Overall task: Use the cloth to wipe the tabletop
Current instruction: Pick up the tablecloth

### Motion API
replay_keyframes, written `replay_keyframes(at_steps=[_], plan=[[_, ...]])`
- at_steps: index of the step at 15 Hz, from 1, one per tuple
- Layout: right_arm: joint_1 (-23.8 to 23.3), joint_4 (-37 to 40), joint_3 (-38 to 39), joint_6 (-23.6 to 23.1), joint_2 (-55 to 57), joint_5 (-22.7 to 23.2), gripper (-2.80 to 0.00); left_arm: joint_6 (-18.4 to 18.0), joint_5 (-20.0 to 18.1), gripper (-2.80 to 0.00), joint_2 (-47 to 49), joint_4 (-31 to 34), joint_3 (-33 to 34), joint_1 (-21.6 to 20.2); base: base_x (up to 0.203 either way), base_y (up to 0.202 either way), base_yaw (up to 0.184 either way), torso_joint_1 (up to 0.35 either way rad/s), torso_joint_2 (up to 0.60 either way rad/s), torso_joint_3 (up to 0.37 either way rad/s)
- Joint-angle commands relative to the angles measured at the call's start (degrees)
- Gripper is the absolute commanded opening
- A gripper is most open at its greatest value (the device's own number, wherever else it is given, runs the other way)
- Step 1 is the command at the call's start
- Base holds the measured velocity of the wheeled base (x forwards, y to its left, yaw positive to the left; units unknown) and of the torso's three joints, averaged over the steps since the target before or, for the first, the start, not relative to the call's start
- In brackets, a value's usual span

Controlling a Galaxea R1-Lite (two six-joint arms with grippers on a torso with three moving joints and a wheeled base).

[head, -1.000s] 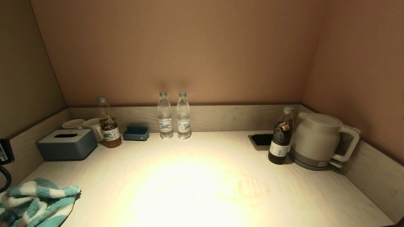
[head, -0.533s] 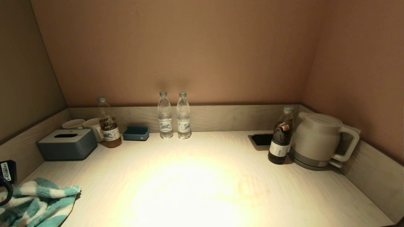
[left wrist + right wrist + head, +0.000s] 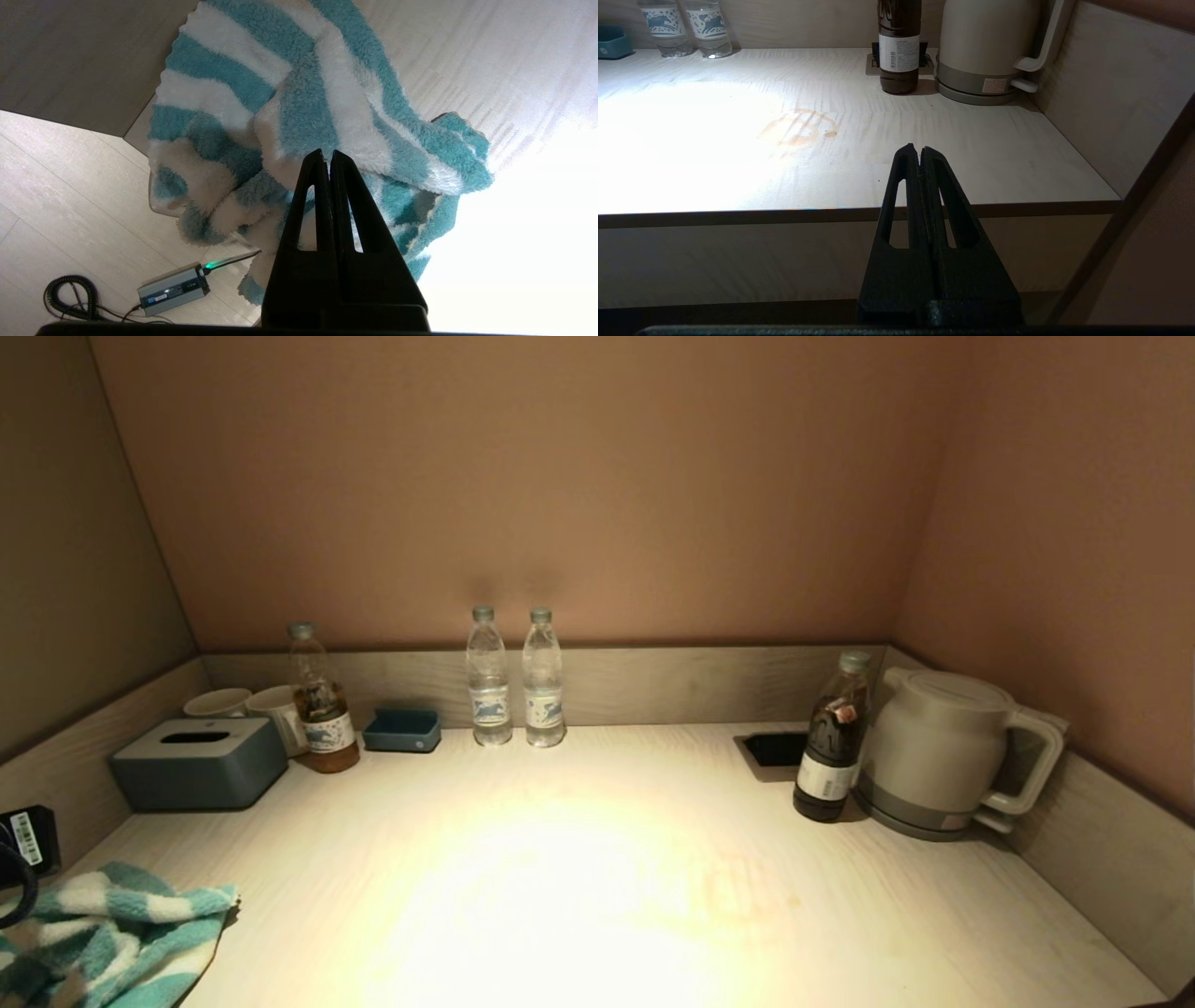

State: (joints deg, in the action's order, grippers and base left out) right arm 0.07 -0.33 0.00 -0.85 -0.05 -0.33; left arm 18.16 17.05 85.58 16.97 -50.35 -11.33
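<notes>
A teal and white striped fluffy cloth (image 3: 112, 938) lies crumpled at the near left corner of the pale wooden tabletop (image 3: 597, 859), partly over the edge. In the left wrist view the cloth (image 3: 299, 107) lies right under my left gripper (image 3: 327, 154), which is shut and empty above it. My right gripper (image 3: 920, 149) is shut and empty, held in front of the table's near edge at the right. A brownish ring stain (image 3: 798, 128) marks the tabletop right of the middle; it shows faintly in the head view (image 3: 738, 887).
Along the back stand a grey tissue box (image 3: 199, 763), two cups (image 3: 252, 705), a tea bottle (image 3: 320, 714), a blue tray (image 3: 402, 731), two water bottles (image 3: 513, 681), a dark bottle (image 3: 831, 742), a kettle (image 3: 943, 756) and a socket recess (image 3: 773, 749). Low walls border three sides.
The left arm's wrist at the head view's left edge has dropped lower toward the cloth. The cloth and the other things have not moved.
</notes>
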Motion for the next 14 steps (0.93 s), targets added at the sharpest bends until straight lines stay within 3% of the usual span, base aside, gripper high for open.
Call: replay_keyframes(at_steps=[1,2,8,9,14], plan=[[0.0,0.0,0.0,0.0,0.0,0.1,-2.8,0.9,-1.5,-2.8,0.2,0.1,-0.2,-0.4,0.0,0.0,0.0,0.0,0.0,0.0],[0.0,0.0,0.0,0.0,0.0,0.1,-2.8,2.0,-4.9,-2.8,0.7,0.2,-0.4,-1.0,0.0,0.0,0.0,0.0,0.0,0.0],[0.0,0.0,0.0,0.0,0.0,0.1,-2.8,4.6,-7.7,-2.8,3.8,0.0,-0.3,-3.7,0.0,0.0,0.0,0.0,0.0,0.0],[0.0,0.0,0.0,0.0,0.0,0.0,-2.8,4.6,-7.8,0.0,4.0,-0.1,-0.3,-3.9,0.0,0.0,0.0,0.0,0.0,0.0],[0.0,0.0,0.0,0.0,0.0,0.0,-2.8,4.8,-7.8,0.0,3.7,-0.1,-0.4,-5.7,0.0,0.0,0.0,0.0,0.0,0.0]])
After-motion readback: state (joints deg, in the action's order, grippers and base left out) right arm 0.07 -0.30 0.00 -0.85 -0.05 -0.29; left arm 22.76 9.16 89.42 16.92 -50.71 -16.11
